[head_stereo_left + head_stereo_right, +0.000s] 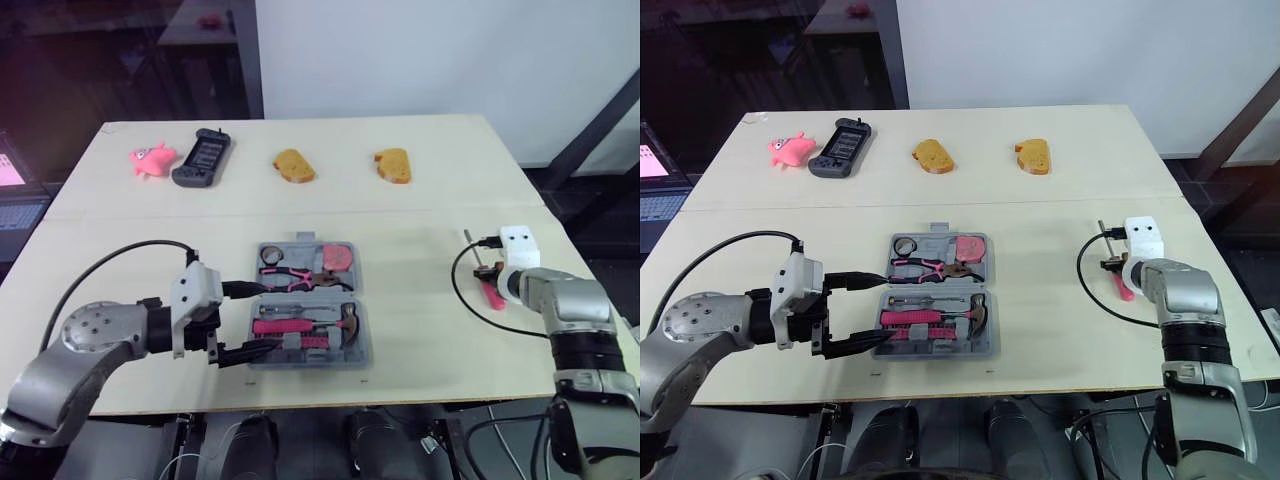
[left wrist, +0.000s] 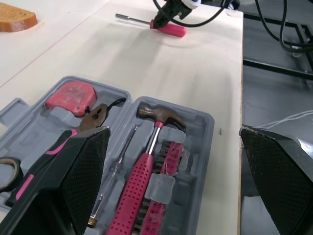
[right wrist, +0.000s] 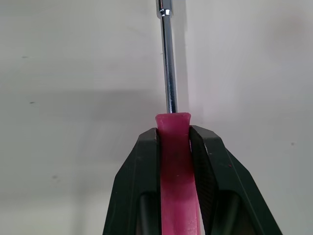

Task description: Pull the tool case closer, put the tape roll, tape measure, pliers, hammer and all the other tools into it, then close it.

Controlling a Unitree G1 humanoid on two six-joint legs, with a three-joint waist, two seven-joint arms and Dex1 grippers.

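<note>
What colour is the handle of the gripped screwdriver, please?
The screwdriver handle is pink; right wrist view shows best.

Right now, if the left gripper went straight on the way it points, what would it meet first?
The tool case: the open left gripper points across it, so the hammer inside looks first in line, though height is unclear.

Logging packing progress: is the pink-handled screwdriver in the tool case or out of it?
Out. The screwdriver sits well right of the open tool case, its pink handle clamped in the right gripper.
</note>
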